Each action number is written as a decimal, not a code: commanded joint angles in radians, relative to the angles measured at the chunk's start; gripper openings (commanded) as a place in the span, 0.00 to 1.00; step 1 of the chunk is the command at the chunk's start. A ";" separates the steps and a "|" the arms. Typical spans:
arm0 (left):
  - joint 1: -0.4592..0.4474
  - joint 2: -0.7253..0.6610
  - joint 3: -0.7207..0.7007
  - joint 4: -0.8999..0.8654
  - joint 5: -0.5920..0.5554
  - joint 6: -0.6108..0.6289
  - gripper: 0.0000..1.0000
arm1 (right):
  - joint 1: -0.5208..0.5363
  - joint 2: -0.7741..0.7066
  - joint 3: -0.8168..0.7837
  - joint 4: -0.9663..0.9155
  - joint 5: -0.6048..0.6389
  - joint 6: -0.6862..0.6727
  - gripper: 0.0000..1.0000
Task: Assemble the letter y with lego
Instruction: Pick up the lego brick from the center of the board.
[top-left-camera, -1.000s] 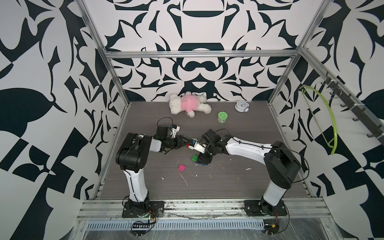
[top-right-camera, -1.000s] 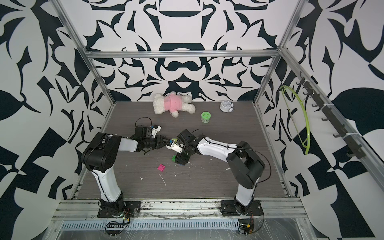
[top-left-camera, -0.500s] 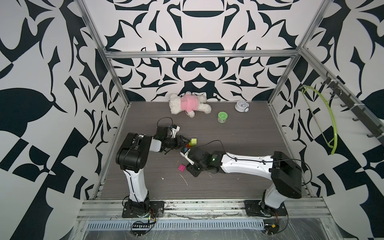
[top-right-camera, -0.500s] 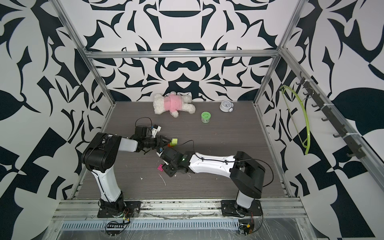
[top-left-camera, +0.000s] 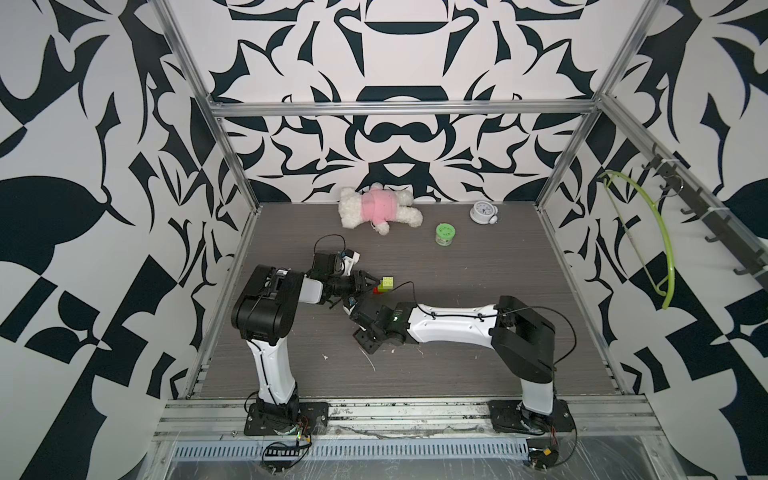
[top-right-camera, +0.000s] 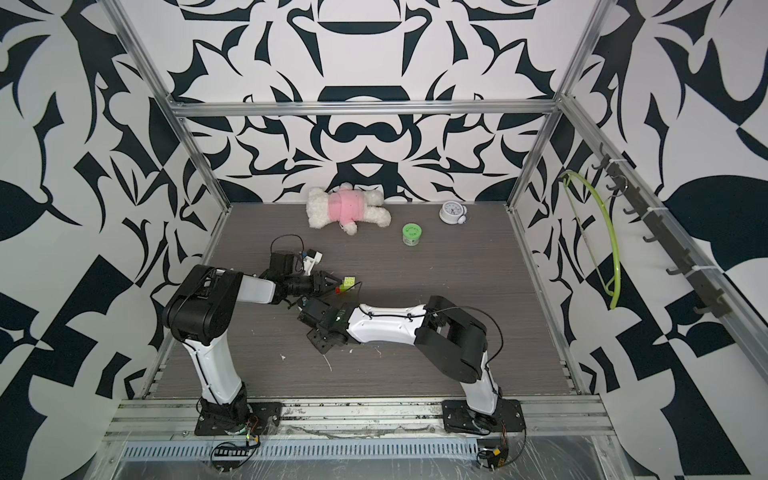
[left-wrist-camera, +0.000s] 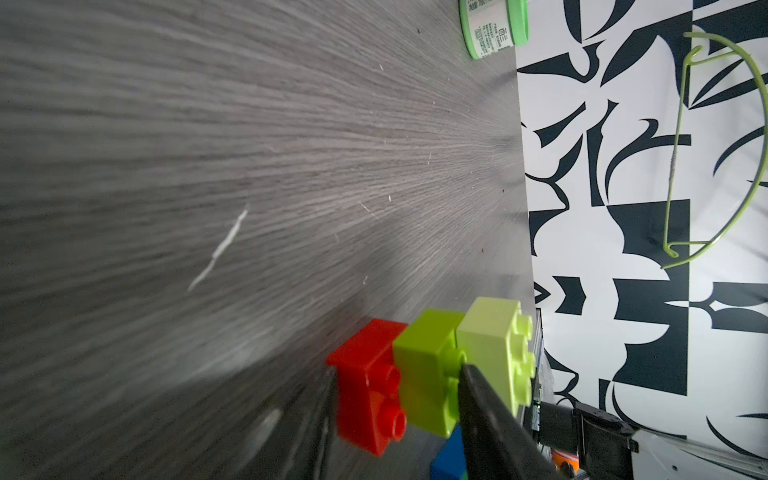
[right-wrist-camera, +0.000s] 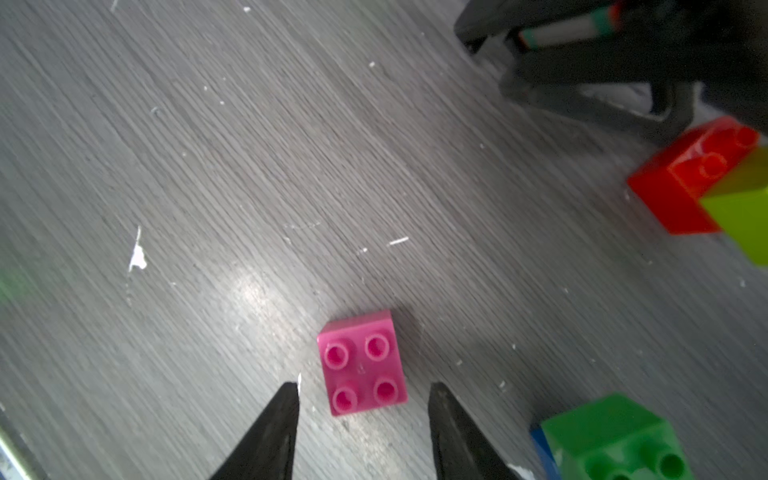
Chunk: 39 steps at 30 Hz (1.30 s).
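Just ahead of the right gripper (right-wrist-camera: 363, 388), in line with the gap between its two black fingertips, lies the pink brick (right-wrist-camera: 361, 361), studs up and flat on the grey table (right-wrist-camera: 166, 166). The jaws stand apart and empty, set wider than the brick and touching nothing. I judge this to be the approach for picking up one arm of the y.

Close beside that hand sits the green brick (right-wrist-camera: 611, 436) with a sliver of a blue brick (right-wrist-camera: 537, 440) at its edge. Whether those two are joined I cannot tell. Farther ahead and off to the side, the left gripper (top-left-camera: 369, 286) is clamped on the stem (left-wrist-camera: 432, 374), which is red, lime and pale yellow-green bricks pressed one on another in steps and standing studs up.

The pink brick should be light, hollow and stiff, with smooth, slick walls. It will not crush, but it may skid or spin if one fingertip reaches it first. It sits slightly turned against my jaws. I would square the wrist, come down over it and pinch two opposite flat walls about mid-height, leaving the studs and underside free for mating.
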 joint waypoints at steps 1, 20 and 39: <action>0.000 0.075 -0.050 -0.232 -0.173 0.026 0.51 | 0.005 0.011 0.053 -0.024 -0.001 -0.023 0.53; 0.000 0.078 -0.049 -0.232 -0.172 0.026 0.51 | 0.005 0.000 0.065 -0.033 -0.016 -0.070 0.28; 0.000 0.074 -0.051 -0.232 -0.172 0.027 0.51 | -0.421 -0.610 -0.368 -0.271 -0.188 -0.638 0.23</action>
